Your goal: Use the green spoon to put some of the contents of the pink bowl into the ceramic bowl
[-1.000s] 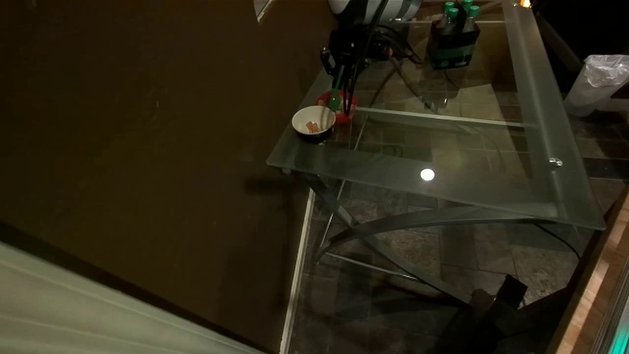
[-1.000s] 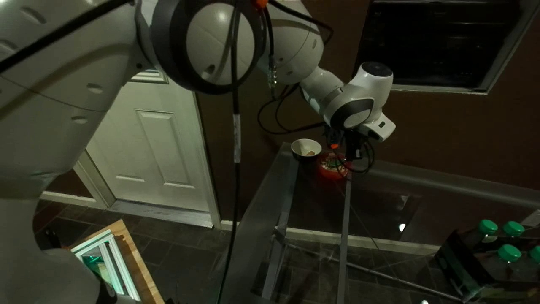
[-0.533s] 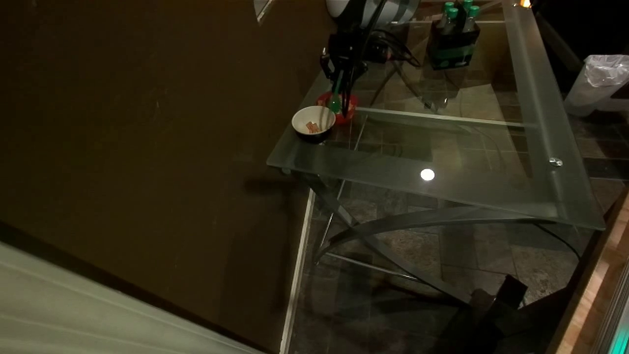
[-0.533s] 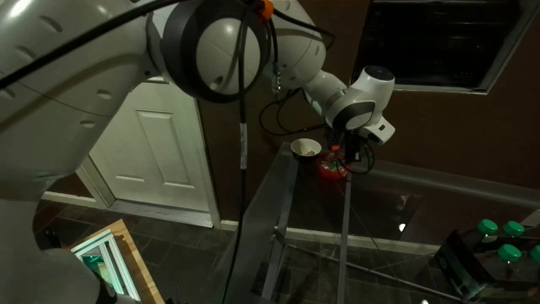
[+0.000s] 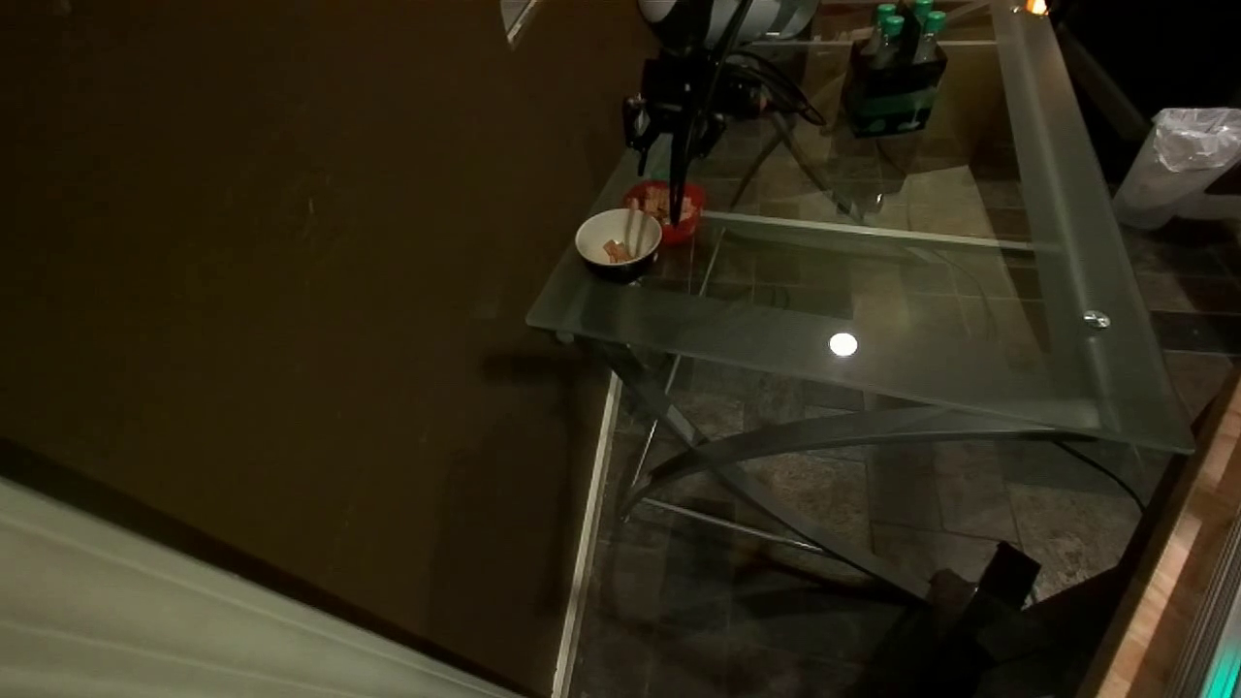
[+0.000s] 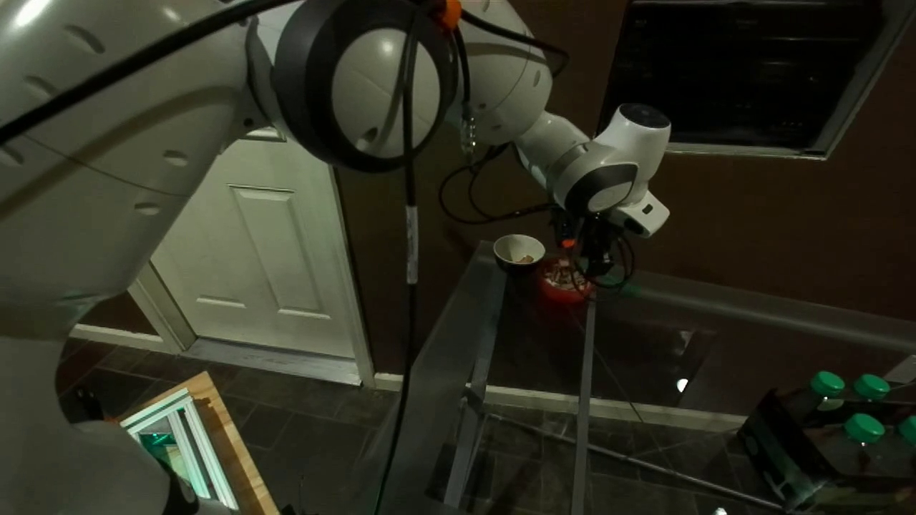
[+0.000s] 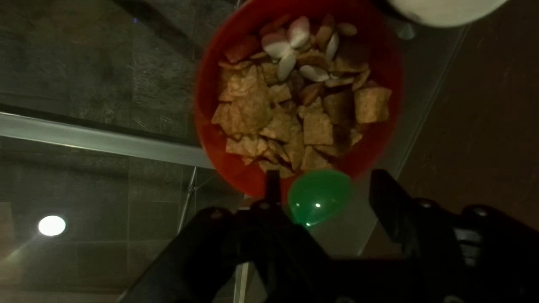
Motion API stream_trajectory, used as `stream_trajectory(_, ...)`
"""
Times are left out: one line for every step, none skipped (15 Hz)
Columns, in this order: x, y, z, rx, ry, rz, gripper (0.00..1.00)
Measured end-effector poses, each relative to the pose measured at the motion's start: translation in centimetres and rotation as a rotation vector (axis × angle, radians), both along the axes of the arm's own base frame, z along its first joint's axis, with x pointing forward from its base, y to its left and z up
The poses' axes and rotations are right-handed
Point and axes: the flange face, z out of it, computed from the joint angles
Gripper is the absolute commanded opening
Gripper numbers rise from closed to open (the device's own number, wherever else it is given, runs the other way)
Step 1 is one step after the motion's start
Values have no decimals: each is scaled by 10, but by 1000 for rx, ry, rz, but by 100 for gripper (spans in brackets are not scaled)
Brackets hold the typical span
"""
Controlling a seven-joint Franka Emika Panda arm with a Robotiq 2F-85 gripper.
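My gripper (image 7: 326,181) stands open above the near edge of the pink bowl (image 7: 207,109), its two fingers well apart. Between them in the wrist view shows the rounded head of the green spoon (image 7: 319,195), overlapping the bowl's rim and touching neither fingertip as far as I see; the black finger hides its handle. Whether the spoon rests on the rim or the table I cannot tell. Square cereal pieces (image 7: 318,128) and pale nuts or seeds fill the pink bowl. Beside it stands the ceramic bowl (image 5: 594,231), white inside and dark outside, holding a few brownish pieces.
Both bowls sit near a corner of the glass table (image 5: 756,325), close to the brown wall (image 5: 388,242). A carrier of green-capped bottles (image 5: 894,92) stands farther along the table. Loose black cables (image 6: 622,265) hang around the gripper.
The gripper has opened and let go of the green spoon. Its green head, earlier seen in the pink bowl under the jaws, has left that spot. The arm has shifted slightly.
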Motion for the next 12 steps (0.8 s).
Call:
stream_trajectory(1, 2, 6, -1, -6, 4, 95)
stream_trajectory(1, 5, 14, -5, -12, 10, 99)
stream_trajectory(1, 9, 24, -13, -14, 21, 100)
stream_trajectory(-2, 13, 34, -26, -9, 36, 100)
stream_trajectory(-5, 17, 43, -44, 2, 53, 100)
stream_trajectory(-9, 21, 53, -65, 21, 72, 100)
stream_trajectory(-14, 25, 62, -84, 43, 89, 100)
stream_trajectory(-19, 28, 69, -101, 67, 103, 100)
stream_trajectory(-23, 30, 76, -110, 88, 112, 100)
stream_trajectory(-27, 30, 82, -109, 101, 107, 100)
stream_trajectory(-28, 29, 87, -104, 108, 91, 100)
stream_trajectory(-29, 24, 91, -98, 114, 58, 100)
